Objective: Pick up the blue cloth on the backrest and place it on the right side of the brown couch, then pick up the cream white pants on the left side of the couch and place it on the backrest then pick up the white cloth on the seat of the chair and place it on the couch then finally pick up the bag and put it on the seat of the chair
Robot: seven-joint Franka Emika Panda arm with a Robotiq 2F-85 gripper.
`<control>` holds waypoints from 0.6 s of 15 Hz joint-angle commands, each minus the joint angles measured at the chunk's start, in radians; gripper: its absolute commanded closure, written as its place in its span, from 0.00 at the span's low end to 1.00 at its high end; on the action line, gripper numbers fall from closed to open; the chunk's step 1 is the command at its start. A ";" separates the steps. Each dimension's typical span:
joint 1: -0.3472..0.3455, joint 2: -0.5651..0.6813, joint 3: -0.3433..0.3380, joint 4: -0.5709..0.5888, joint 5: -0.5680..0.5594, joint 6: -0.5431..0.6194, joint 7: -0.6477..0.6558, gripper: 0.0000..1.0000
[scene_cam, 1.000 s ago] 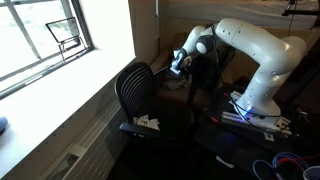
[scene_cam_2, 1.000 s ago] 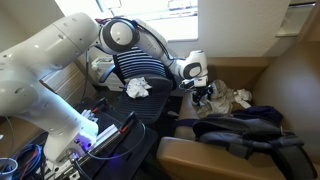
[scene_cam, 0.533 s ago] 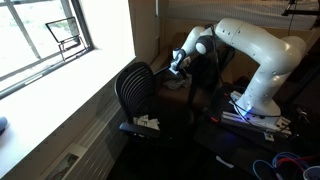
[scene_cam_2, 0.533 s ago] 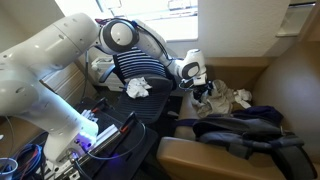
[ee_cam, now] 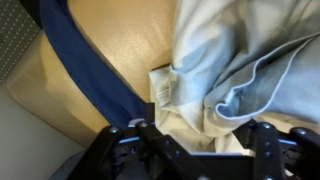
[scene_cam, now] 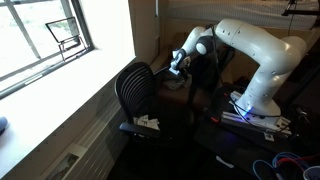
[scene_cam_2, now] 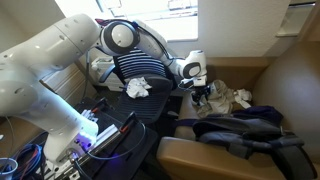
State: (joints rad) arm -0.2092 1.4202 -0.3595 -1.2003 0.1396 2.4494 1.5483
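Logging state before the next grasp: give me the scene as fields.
gripper: open, jaws apart over the cream pants
cream pants: crumpled on the brown couch
blue cloth: strip on the couch, beside the pants
white cloth: on the chair seat
backrest: no cloth seen on it
contact with pants: cannot tell

Cream white pants [ee_cam: 238,60] crumpled on tan seat of brown couch [ee_cam: 120,30], touching a limp navy blue cloth [ee_cam: 92,65] that lies as a diagonal band across the same seat; white cloth [scene_cam_2: 138,87] bunched on dark seat of chair [scene_cam_2: 155,102], in front of its rounded black mesh backrest [scene_cam_2: 135,62].
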 commanded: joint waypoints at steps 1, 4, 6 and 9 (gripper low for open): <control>-0.010 0.036 -0.017 0.065 -0.023 -0.062 0.032 0.55; -0.008 0.048 -0.029 0.081 -0.027 -0.048 0.059 0.75; -0.006 0.061 -0.042 0.096 -0.030 -0.035 0.095 0.88; 0.012 0.069 -0.074 0.098 -0.014 -0.023 0.154 1.00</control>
State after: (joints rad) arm -0.2064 1.4601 -0.4025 -1.1376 0.1275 2.4236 1.6428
